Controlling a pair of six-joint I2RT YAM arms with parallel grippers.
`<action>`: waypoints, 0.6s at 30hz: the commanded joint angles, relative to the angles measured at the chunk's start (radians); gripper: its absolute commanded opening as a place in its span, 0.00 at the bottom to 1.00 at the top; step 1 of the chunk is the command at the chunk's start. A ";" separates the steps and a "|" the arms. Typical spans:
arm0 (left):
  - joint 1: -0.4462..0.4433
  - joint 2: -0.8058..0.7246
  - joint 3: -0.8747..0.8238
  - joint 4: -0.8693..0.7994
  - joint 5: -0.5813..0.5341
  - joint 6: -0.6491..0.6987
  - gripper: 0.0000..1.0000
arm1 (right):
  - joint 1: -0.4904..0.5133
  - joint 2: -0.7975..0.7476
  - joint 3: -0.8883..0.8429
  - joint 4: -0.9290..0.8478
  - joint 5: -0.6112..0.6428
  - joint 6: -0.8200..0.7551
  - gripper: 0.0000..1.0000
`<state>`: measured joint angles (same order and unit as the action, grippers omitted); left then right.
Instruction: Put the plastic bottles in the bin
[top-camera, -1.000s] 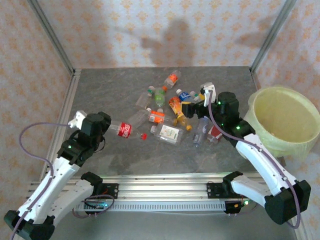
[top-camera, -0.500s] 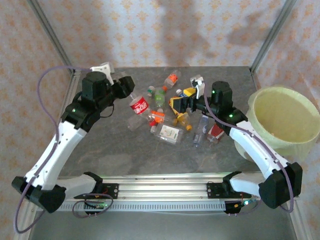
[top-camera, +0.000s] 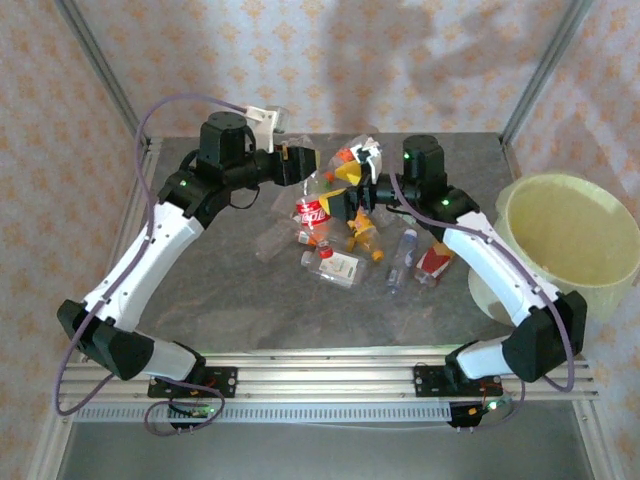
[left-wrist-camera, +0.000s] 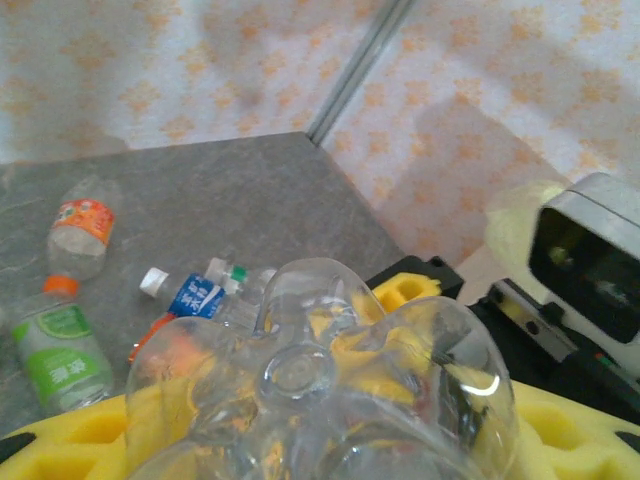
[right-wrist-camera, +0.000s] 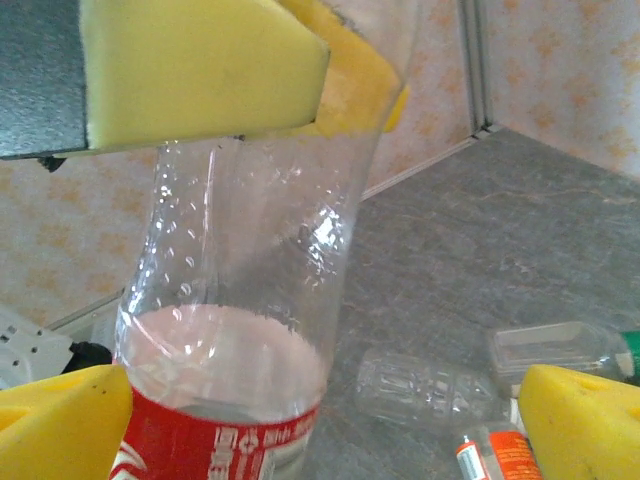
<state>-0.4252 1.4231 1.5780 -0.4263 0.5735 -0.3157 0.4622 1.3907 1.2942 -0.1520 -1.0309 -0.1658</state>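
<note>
Both arms had swung inward since the earlier frames, the left claw (top-camera: 303, 168) carrying one red-labelled bottle (top-camera: 312, 212) from 9 o'clock of the pile to its 12 o'clock. It was partly closed on that bottle's base end. The right claw (top-camera: 348, 190) stood wide open, its fingers just short of the bottle and not closed on it (the label's white writing was too blurred to read). Roughly eleven other bottles (top-camera: 340, 265) lay on the counter (top-camera: 220, 290), and the one bin (top-camera: 570, 232) sat at their 3 o'clock.
</note>
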 joint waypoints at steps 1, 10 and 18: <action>-0.009 0.018 0.026 0.078 0.050 0.021 0.50 | 0.028 0.040 0.054 0.008 -0.106 0.000 0.99; -0.038 0.069 0.010 0.208 0.074 0.031 0.50 | 0.119 0.157 0.113 0.148 0.016 0.244 0.89; -0.038 0.104 0.034 0.156 0.028 0.008 0.64 | 0.120 0.072 0.032 0.166 0.223 0.304 0.49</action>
<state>-0.4366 1.5002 1.5764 -0.2806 0.5880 -0.3061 0.5632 1.5070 1.3571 -0.0402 -0.9154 0.0872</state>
